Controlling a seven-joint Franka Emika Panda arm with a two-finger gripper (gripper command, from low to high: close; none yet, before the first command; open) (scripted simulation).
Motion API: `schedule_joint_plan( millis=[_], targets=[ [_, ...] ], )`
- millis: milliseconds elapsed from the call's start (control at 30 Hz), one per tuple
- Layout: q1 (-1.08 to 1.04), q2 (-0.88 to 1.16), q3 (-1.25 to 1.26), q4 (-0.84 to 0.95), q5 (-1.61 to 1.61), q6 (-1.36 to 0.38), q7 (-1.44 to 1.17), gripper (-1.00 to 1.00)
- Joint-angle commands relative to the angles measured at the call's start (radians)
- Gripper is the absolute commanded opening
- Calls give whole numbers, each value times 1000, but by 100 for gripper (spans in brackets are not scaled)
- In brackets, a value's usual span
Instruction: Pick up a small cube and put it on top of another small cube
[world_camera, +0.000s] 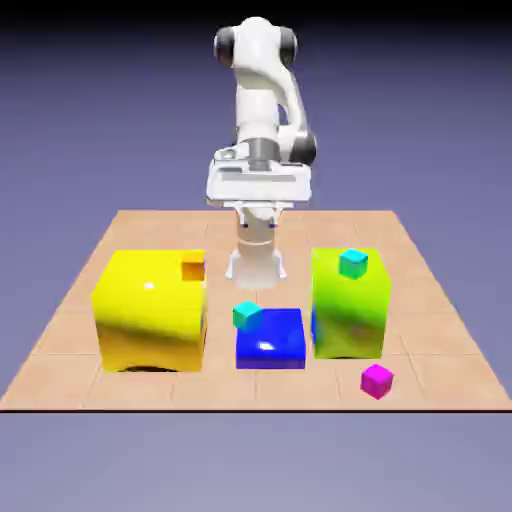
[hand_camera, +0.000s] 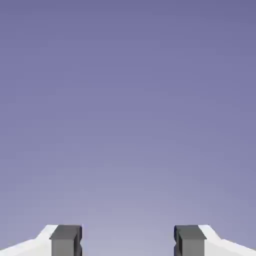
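Hand (world_camera: 258, 222) is released, fingertips (hand_camera: 66, 241) wide apart, nothing between them. It hangs above the tabletop (world_camera: 60, 375), toward the far side, in front of the arm's white base (world_camera: 256, 268). Hand view gets only plain blue-violet backdrop past the tips. Magenta cube (world_camera: 377, 381) sits on the tabletop near the front edge, on the exterior view's right, nearer the camera than the green block (world_camera: 348, 315) and well apart from the hand. It's turned so a corner edge faces the camera. Green block is the tall one, with a teal cube (world_camera: 353, 263) seen against its top. Sliver of blue shows at its lower left edge; can't tell what that is. Low blue block (world_camera: 271, 345) is mid-table, glossy, between green and yellow. Second teal cube (world_camera: 247, 316) overlaps its rear left corner in the exterior view; can't tell if it rests on it. Big yellow block (world_camera: 150, 310) is on the exterior view's left, orange cube (world_camera: 193, 265) seen at the right side of its top.
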Motion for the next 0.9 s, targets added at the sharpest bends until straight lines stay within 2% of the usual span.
schedule_joint_plan(
  millis=[0,867],
  targets=[
    [-11,36,18,24,6,-24,24,0],
    [-303,979,494,658,153,-652,644,0]
  ],
)
